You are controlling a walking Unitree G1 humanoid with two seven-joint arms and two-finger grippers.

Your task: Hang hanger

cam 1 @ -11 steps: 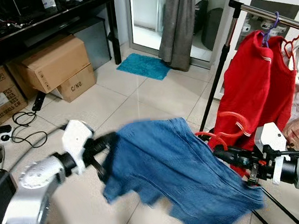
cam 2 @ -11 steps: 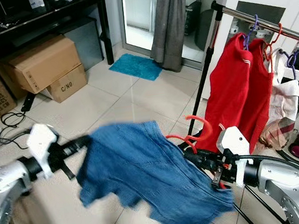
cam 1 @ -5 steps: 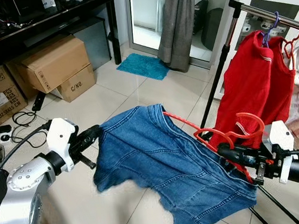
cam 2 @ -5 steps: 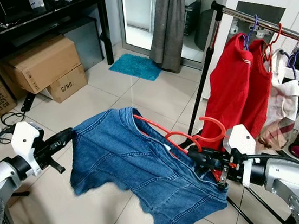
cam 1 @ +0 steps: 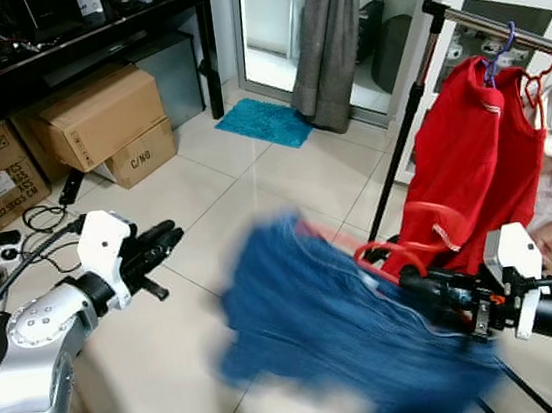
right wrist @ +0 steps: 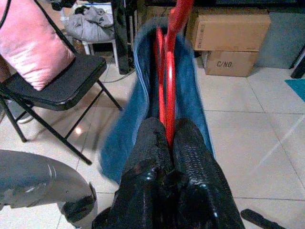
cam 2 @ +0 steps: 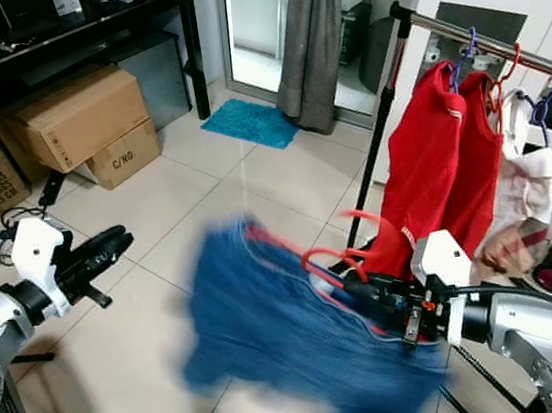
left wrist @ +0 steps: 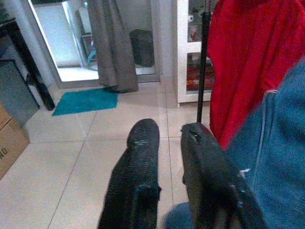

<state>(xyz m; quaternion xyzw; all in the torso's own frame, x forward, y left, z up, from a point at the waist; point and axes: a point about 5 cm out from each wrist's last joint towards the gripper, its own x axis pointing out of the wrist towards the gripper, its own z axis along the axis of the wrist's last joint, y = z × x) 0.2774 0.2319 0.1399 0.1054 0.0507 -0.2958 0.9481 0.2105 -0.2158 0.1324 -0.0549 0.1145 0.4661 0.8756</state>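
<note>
half a second ago my left pincer pinched the far shoulder of the blue denim shirt; now it has let go and sits off to the side, its two fingers close together with only a thin gap and nothing between them. freed on that side, the shirt swings as a blur in front of my right pincer, hanging from it alone.

my right pincer is pressed together on the red hanger — the wire runs straight out between the fingertips, with the denim draped down both sides of it. i hold it near the base of the hook so the hook stays free, just above and ahead of the fingers, ready for the rail.

the clothes rail is up and beyond that pincer, already carrying red garments on their own hangers. i judge the next step is to lift the hook over the bar — better once the swinging settles.
</note>
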